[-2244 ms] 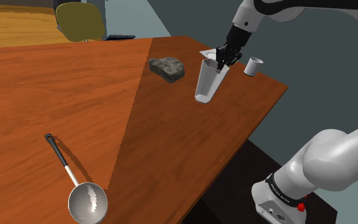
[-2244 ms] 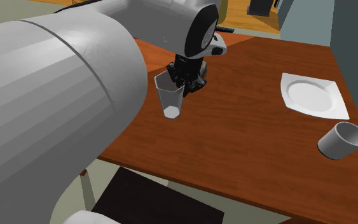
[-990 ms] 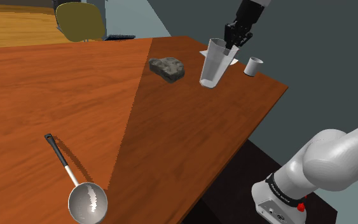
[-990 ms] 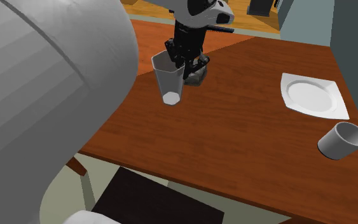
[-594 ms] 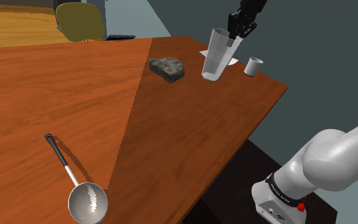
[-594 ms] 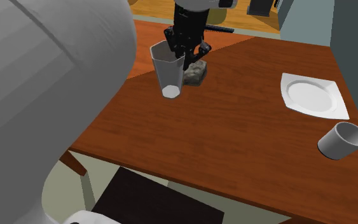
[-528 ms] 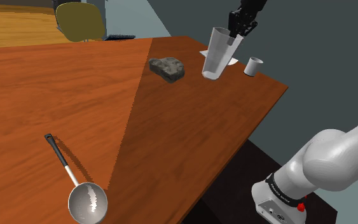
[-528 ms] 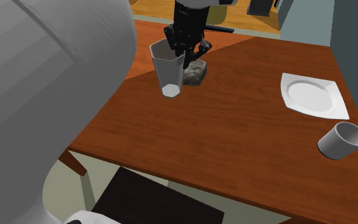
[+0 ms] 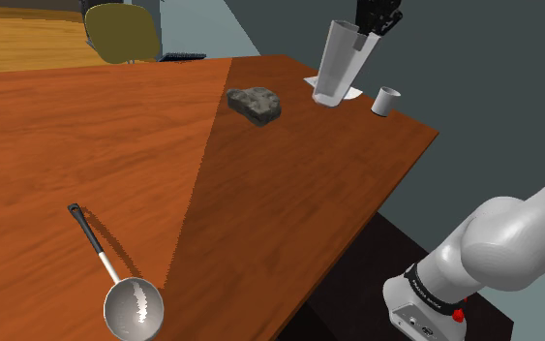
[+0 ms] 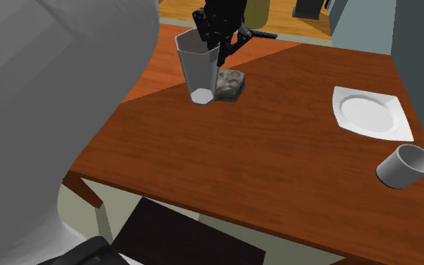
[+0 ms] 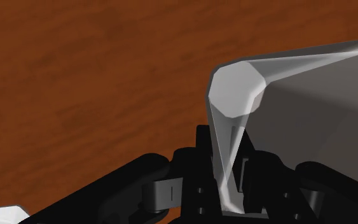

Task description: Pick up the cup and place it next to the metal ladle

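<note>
Cup (image 9: pixel 341 60) looks clear of the worktop (image 9: pixel 260 223) above its middle, well away from the white plate (image 10: pixel 370 113) and small mug (image 9: pixel 386 101). Tool (image 9: pixel 375 19) is clamped on the cup's rim, 1 finger inside the wall and 1 outside; the wrist view agrees. Ladle (image 9: pixel 115 286) lies at the shoulder view's lower left, well apart.

Risks I see:
- The grip is on 1 thin wall only, so a fast swing could pivot the cup or let it slip.
- The grey rock-like lump (image 9: pixel 255 104) sits to one side of the line to the ladle, but a low carry that strays could clip it.
- The cup looks slightly tilted, so releasing it before it's level could tip it onto the ladle handle.
</note>
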